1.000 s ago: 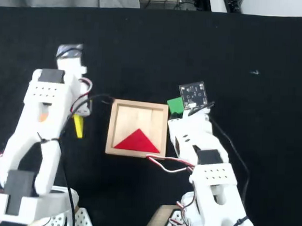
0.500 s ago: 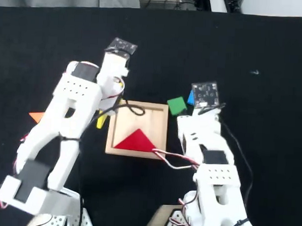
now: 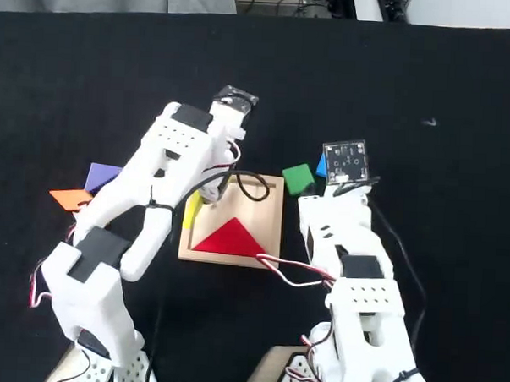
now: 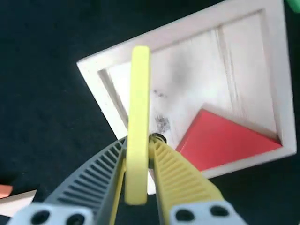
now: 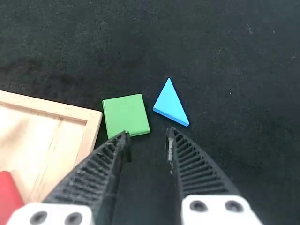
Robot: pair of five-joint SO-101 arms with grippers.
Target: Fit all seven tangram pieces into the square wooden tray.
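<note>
Gripping yellow piece (image 4: 138,112) on edge, left gripper (image 4: 138,157) hangs over tray (image 4: 178,36) near side wall, bare floor beside red triangle (image 4: 225,140) just beyond; piece's long axis skewed to walls. Right gripper (image 5: 146,140) open, green square (image 5: 125,115) just ahead.

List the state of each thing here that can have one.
Square wooden tray, holds one piece.
Red triangular piece, flat inside the tray.
Yellow tangram piece, gripped on edge over the tray's edge.
Left end effector, shut on the yellow tangram piece.
Right end effector, open, empty.
Green square piece, flat on black table, outside tray.
Blue triangular piece, on table, outside tray.
Orange triangular piece, on table.
Purple piece, on table.
</note>
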